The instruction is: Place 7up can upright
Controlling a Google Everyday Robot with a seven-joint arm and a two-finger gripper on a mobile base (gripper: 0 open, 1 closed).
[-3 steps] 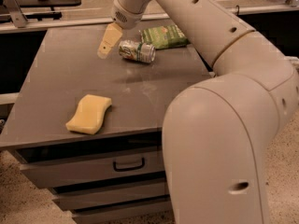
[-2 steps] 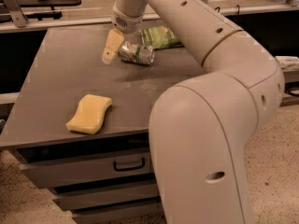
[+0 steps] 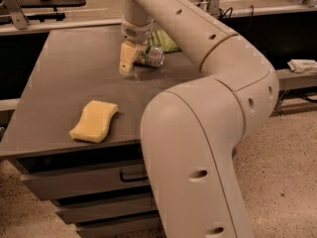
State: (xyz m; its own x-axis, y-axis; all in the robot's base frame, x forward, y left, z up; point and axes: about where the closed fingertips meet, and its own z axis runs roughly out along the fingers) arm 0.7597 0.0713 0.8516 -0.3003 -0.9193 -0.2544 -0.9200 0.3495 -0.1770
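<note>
One view: camera view.
Can: small silver green-labelled 7up can (image 3: 151, 56) lies sideways against the gripper (image 3: 134, 63), not yet upright.
Gripper: low over grey tabletop (image 3: 64, 83), probably to right the can; whether it grips cannot be told.

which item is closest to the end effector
The 7up can, on its side beside the end effector toward the table's back; the sponge lies well away.

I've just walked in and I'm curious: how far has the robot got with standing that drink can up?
Done: the gripper is down beside the 7up can, near the far edge of the table. In hand: whether it actually grips the can, I cannot tell. Left: the can lies on its side, so standing it upright remains.
</note>
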